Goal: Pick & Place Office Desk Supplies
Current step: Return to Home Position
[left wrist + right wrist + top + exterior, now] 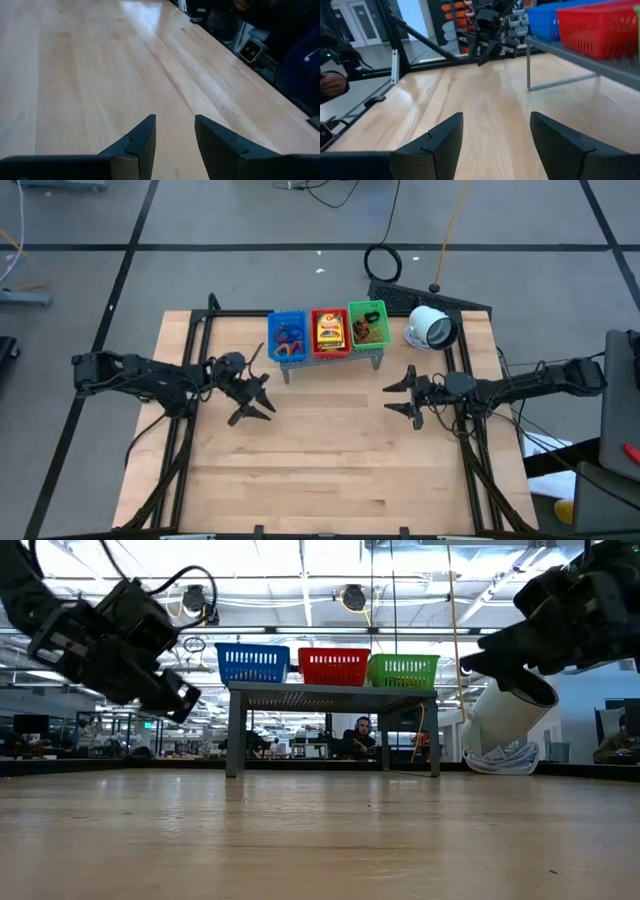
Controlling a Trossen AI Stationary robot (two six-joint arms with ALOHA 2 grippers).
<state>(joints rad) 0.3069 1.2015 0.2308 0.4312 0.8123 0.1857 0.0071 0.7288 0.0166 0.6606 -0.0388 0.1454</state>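
Observation:
The office desk supplies lie in three small baskets on a grey shelf (pixel 330 358) at the table's far middle. Coloured rubber bands fill the blue basket (pixel 287 337), yellow packets the red basket (pixel 331 332), and small dark pieces the green basket (pixel 368 325). My left gripper (pixel 262 395) hovers open over bare wood, left of and nearer than the shelf, with nothing between its fingers (pixel 142 142). My right gripper (pixel 392 398) hovers open to the right of the shelf's near side, pointing toward the table's left, also with nothing in it (pixel 496 120).
A white round device (pixel 430 328) with a dark opening stands right of the shelf, near the far right corner. The shelf stands on thin legs (pixel 528 67). Bare wooden tabletop (pixel 320 470) stretches across the whole near half. A black frame rail (pixel 185 430) runs along each side.

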